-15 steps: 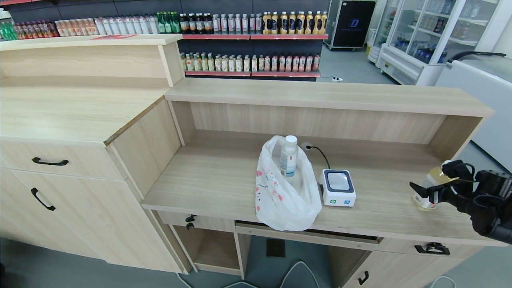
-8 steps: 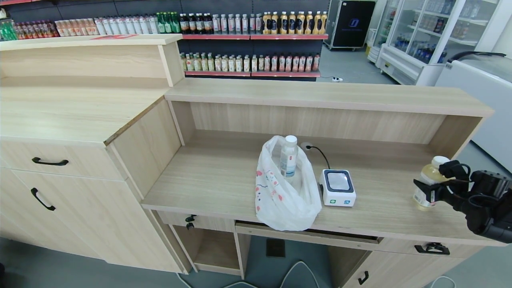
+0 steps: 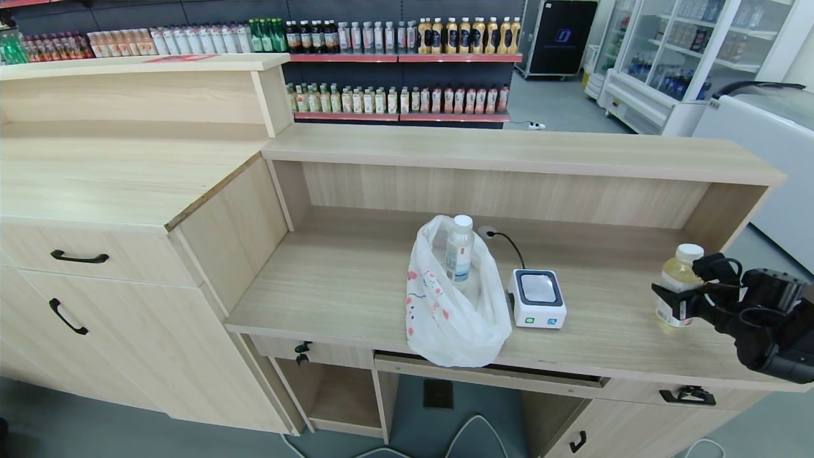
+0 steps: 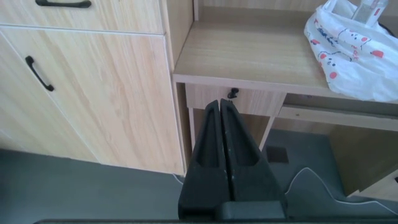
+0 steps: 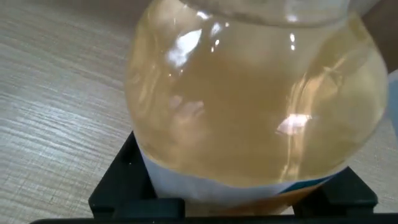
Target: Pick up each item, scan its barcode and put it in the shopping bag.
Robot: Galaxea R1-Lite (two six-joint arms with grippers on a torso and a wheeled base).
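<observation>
Amber-filled plastic bottle [image 3: 675,280], white cap, upright near the right end of the counter [image 3: 356,280], pinched at its labelled lower body by the right gripper [image 3: 684,291]; likely moderately heavy, smooth, slightly squashy, best held low; left gripper [image 4: 222,146] pressed together.

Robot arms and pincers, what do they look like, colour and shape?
Both are matte black. The left pincer has two long fingers tapering to narrow tips. The right pincer sits on a chunky, rounded housing with thin black cables looping around the wrist.
</observation>
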